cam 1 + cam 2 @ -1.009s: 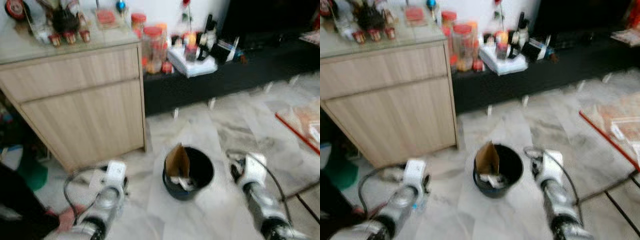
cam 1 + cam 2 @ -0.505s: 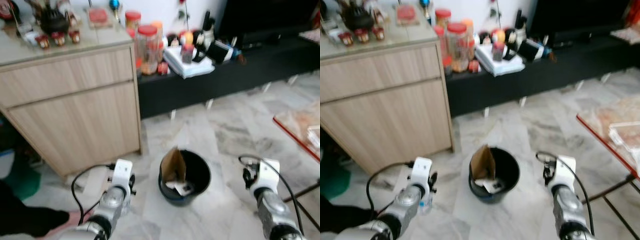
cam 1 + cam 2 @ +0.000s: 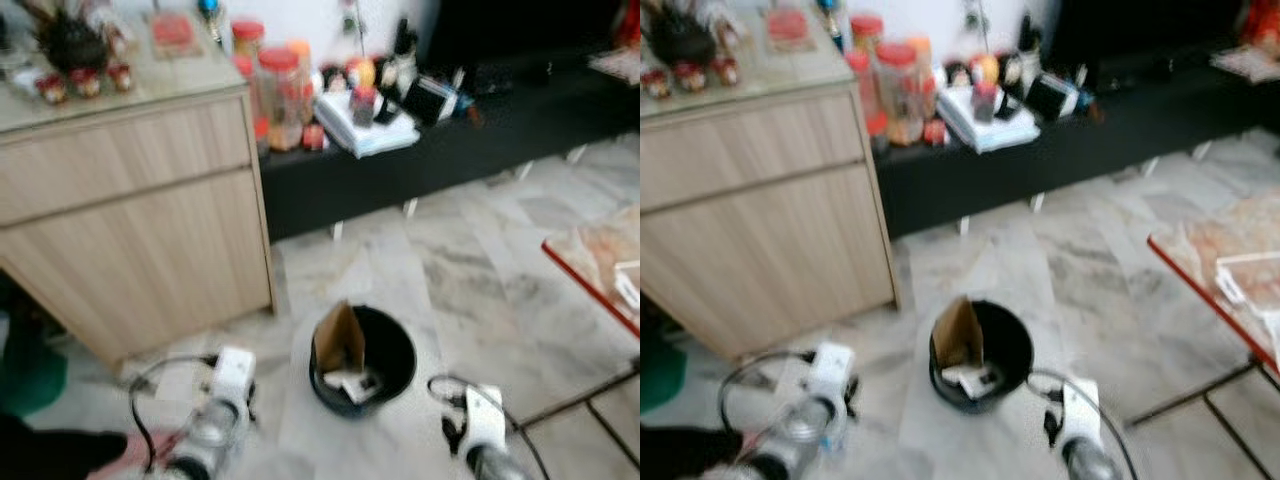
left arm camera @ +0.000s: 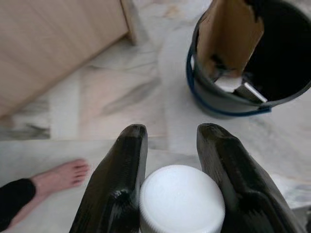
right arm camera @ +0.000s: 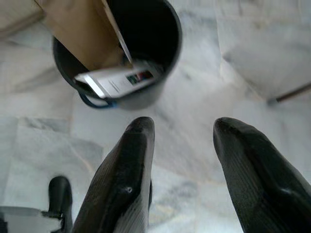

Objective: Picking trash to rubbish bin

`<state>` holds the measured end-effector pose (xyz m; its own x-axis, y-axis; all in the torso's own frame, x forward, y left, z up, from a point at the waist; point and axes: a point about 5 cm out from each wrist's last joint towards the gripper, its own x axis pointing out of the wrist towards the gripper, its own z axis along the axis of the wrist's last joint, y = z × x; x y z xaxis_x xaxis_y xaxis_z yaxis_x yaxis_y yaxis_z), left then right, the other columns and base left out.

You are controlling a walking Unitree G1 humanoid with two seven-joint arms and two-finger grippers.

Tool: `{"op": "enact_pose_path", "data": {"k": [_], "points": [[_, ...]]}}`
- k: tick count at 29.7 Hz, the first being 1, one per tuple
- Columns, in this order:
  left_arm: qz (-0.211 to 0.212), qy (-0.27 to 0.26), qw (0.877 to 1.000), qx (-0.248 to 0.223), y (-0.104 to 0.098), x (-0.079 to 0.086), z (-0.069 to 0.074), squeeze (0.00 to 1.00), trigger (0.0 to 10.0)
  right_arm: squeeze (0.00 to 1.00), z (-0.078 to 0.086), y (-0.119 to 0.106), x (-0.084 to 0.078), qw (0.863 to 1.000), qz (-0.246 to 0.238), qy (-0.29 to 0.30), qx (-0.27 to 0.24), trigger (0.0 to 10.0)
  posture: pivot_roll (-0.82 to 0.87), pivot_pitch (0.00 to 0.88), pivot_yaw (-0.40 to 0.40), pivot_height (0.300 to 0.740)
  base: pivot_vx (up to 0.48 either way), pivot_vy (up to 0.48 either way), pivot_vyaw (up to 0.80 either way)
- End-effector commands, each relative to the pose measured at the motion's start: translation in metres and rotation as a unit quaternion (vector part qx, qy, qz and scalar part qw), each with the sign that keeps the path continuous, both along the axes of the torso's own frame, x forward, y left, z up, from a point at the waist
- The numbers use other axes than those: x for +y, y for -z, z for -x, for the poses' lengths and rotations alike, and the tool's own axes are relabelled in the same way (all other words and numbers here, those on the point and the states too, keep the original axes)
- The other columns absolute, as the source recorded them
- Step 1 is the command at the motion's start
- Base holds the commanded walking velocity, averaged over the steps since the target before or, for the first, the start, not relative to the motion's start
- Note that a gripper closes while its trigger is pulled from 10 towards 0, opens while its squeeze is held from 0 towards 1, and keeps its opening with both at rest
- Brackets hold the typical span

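Both arms lower, white-capped bottle (image 4: 181, 199) mostly hidden between fingers (image 4: 119, 184)

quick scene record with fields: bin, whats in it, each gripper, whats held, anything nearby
bin: black round rubbish bin standing on the marble floor
contents: brown cardboard piece leaning upright, white printed carton
left gripper: shut on a clear bottle with a white round cap, beside the bin
right gripper: open, holding nothing, near the bin
nearby: light wood cabinet; a person's bare foot
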<state>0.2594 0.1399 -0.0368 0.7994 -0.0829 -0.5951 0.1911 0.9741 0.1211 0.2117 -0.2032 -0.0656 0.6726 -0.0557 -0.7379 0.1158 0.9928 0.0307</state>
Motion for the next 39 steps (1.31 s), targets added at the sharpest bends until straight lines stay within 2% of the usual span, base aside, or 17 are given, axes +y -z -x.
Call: {"op": "enact_pose_path", "data": {"k": [1,7,17,25,39], "points": [[-0.013,-0.011,1.000,0.005,0.002,0.012,0.002,0.00,10.0,0.00,-0.002,-0.001,0.002,1.000,-0.003,0.000,0.000,10.0,0.17,0.098,-0.073,0.740,0.289,0.000,0.00],[-0.013,-0.011,1.000,-0.002,-0.001,0.013,-0.001,0.00,10.0,0.00,-0.004,-0.003,-0.002,1.000,0.008,-0.004,-0.006,10.0,0.15,0.093,-0.072,0.740,0.289,0.000,0.00],[-0.007,-0.006,1.000,-0.017,-0.008,0.008,-0.009,0.00,10.0,0.00,-0.006,-0.005,-0.003,1.000,-0.004,0.001,-0.019,10.0,0.15,0.078,-0.071,0.740,0.289,0.000,0.00],[-0.005,-0.004,1.000,-0.020,-0.008,0.007,-0.009,0.00,10.0,0.00,-0.006,-0.005,-0.001,1.000,-0.012,0.002,-0.027,10.0,0.15,0.059,-0.073,0.740,0.288,0.000,-0.80],[-0.004,-0.002,1.000,-0.030,-0.013,0.007,-0.015,0.00,10.0,0.00,-0.009,-0.007,-0.002,0.999,-0.010,0.003,-0.032,10.0,0.16,0.082,-0.076,0.740,0.289,0.000,0.00]]}}
